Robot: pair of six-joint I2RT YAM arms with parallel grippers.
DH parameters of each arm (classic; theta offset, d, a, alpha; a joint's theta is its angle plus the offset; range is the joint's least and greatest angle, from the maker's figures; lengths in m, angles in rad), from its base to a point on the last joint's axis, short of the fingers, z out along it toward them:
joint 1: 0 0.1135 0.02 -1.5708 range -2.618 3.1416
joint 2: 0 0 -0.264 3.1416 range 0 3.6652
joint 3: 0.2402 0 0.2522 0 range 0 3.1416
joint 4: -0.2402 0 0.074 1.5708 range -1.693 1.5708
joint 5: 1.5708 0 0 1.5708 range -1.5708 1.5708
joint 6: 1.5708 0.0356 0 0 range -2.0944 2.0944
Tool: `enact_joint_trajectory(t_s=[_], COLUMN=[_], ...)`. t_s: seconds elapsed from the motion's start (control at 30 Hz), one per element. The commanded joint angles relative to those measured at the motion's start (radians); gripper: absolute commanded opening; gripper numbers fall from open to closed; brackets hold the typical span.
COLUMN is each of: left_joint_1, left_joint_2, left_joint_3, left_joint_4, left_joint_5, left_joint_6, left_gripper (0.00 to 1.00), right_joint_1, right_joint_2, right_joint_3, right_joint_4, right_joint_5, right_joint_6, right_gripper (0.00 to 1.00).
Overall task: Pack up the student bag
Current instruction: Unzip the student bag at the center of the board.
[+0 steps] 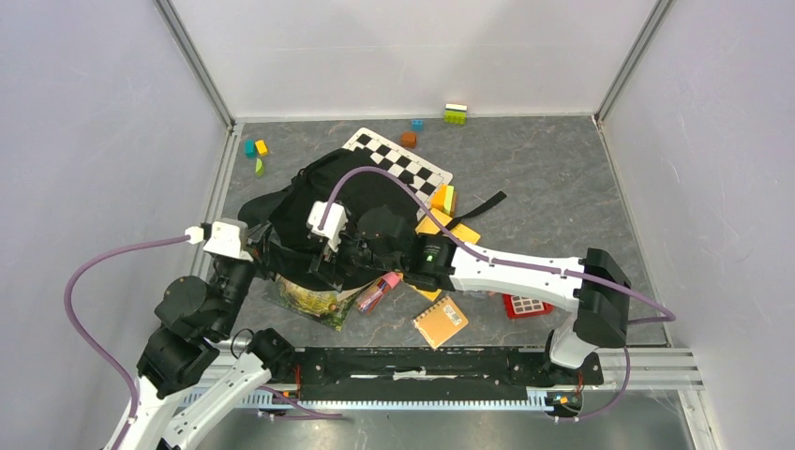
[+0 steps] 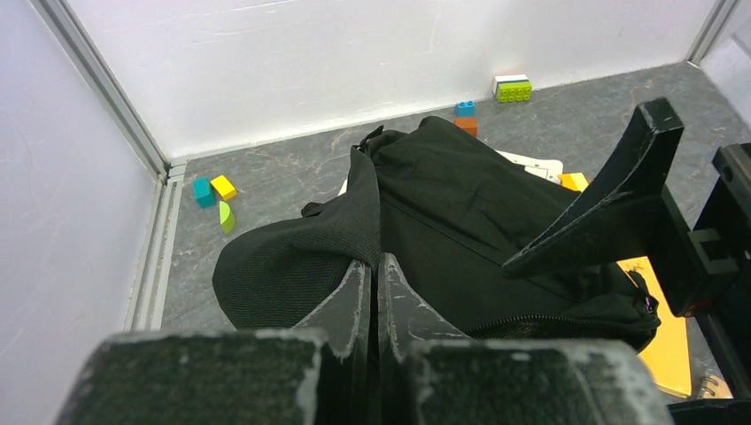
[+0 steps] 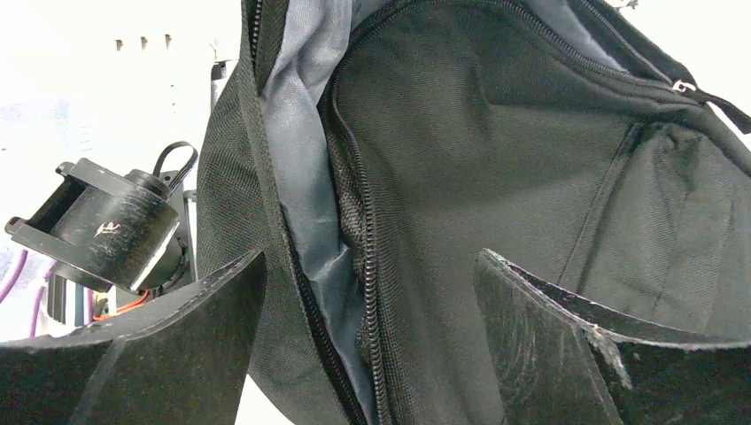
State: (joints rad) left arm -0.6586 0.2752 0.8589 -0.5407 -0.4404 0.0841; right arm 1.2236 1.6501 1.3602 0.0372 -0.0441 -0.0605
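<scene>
1. The student bag (image 1: 361, 197) is made of soft black woven fabric and it sags, so I judge it light but floppy. It will fold rather than stand alone.
2. The best hold seems to be the stiffer edge beside the zipper (image 3: 365, 266); a smooth panel may slip.
3. It lies on the left part of the table, partly over a checkered board (image 1: 403, 164). Its mouth is unzipped and the grey lining (image 3: 301, 133) shows.
4. The left gripper (image 2: 376, 266) is closed tight and seems to pinch a fold of the bag.
5. The right gripper (image 3: 370, 258) stands wide open around the zipper edge and grips nothing.

Matt woven-cloth student bag (image 3: 496, 133), smooth grey lining (image 3: 301, 133)
</scene>
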Motion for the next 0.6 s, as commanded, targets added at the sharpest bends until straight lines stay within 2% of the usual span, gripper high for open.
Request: enact_joint_trajectory(t_s=[0.0, 0.23, 0.43, 0.57], left_joint_1=[0.000, 0.001, 0.001, 0.001], left_joint_2=[-0.014, -0.017, -0.024, -0.022], left_joint_3=[0.028, 0.028, 0.033, 0.035], left_joint_4=[0.062, 0.057, 0.050, 0.048], left_joint_5=[-0.014, -0.009, -0.012, -0.014], left_joint_6=[0.041, 0.032, 0.029, 0.029], left_gripper=[0.02, 0.02, 0.02, 0.02], right_joint_1=[0.002, -0.027, -0.098, -0.099], right_joint_2=[-0.069, -0.100, -0.056, 0.012], right_joint_3=[0.048, 0.087, 0.144, 0.223], right_joint_4=[0.022, -0.011, -0.035, -0.136], right_joint_5=[0.027, 0.032, -0.048, -0.072], right_joint_6=[-0.022, -0.029, 0.012, -0.032], right_gripper=[0.93, 0.93, 0.86, 0.82])
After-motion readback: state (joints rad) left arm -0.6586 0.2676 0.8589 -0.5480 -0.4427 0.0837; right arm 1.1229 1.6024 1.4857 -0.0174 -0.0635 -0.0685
